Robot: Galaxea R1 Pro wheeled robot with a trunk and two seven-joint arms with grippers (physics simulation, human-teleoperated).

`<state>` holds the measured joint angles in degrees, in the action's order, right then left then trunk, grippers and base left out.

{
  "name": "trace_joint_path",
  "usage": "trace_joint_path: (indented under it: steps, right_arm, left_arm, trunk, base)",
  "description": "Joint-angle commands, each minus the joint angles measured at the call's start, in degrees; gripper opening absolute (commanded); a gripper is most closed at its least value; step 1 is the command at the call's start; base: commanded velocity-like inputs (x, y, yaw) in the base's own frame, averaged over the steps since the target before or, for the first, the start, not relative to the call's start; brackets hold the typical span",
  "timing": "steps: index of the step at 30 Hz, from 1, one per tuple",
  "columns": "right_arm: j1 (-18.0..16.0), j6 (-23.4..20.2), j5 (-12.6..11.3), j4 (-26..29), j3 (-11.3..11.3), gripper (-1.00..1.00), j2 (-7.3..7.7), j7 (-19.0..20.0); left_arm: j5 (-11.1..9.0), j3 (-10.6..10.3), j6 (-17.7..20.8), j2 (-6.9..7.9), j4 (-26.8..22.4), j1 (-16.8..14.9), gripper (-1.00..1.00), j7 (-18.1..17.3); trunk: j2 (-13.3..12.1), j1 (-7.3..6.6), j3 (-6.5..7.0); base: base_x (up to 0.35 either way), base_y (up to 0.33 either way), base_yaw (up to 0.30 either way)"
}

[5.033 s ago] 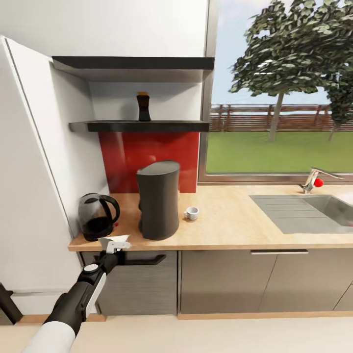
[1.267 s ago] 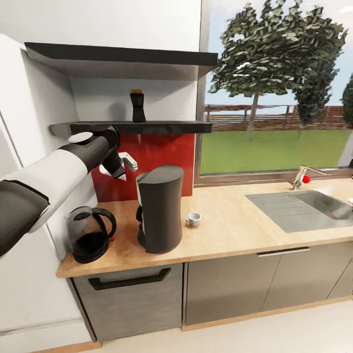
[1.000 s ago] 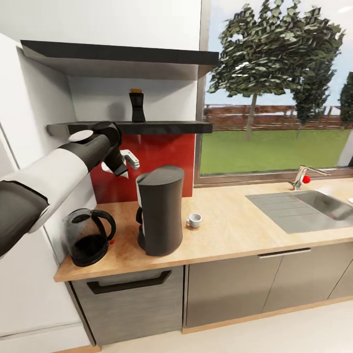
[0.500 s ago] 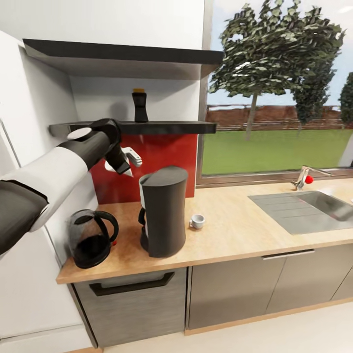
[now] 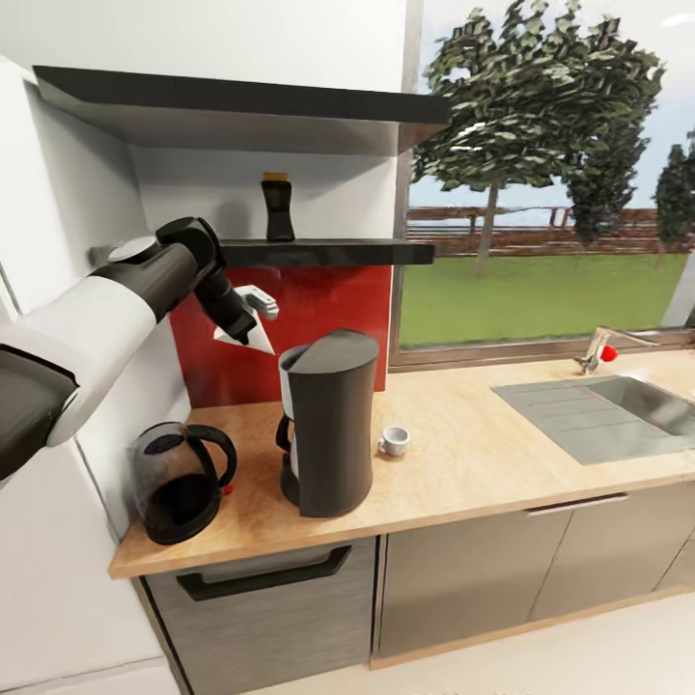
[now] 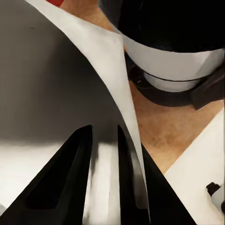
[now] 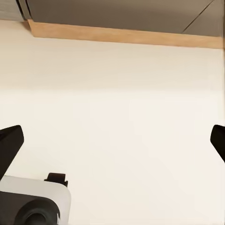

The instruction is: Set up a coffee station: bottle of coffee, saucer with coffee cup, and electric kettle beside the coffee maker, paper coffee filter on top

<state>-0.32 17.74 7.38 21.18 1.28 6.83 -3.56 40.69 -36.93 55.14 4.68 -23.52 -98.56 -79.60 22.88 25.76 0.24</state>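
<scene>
From the head camera, the left arm reaches up across the white wall panel, its left tool [image 5: 249, 311] clamped on a white paper coffee filter [image 5: 246, 335] that hangs in the air in front of the red backsplash [image 5: 323, 304], just up and to the left of the coffee maker's top. The dark coffee maker [image 5: 328, 423] stands upright on the wooden surface [image 5: 463, 454]. The electric kettle [image 5: 181, 482] sits to its left near the surface's end, and a small white coffee cup [image 5: 394, 441] rests on the wood just to its right. The bottle of coffee [image 5: 278, 207] stands upright on the lower kitchen shelf [image 5: 328, 253], above and behind the filter. Farther right are the sink [image 5: 598, 410] and its faucet [image 5: 603, 348] under the window.

The left wrist camera looks along two dark fingers [image 6: 65, 187] pinching the filter's pale sheet [image 6: 101, 79], with the coffee maker and wood below.

In the right wrist camera, the right tool [image 7: 112, 140] hangs spread wide apart over the pale floor [image 7: 122, 117], with cabinet fronts [image 7: 117, 14] beyond.
</scene>
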Motion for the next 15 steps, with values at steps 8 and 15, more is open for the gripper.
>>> trace_joint_path:
  steps: [8, 15]
  right_arm:
    - [-0.03, 0.1, 0.57, -0.08, 0.13, 1.0, 0.03, -0.39]
    - [-0.03, 0.1, 0.6, -0.08, 0.17, 1.0, 0.03, -0.39]
  left_arm:
    - [0.53, -0.25, 0.41, -0.06, -0.48, 0.12, -1.0, -1.08]
    - [0.53, -1.06, 0.4, 0.28, -0.68, 0.07, -1.0, -1.08]
  trunk:
    - [0.04, 0.02, -0.02]
    - [0.04, 0.02, -0.02]
  base:
    - [0.0, 0.0, -0.251]
    - [0.036, 0.042, -0.044]
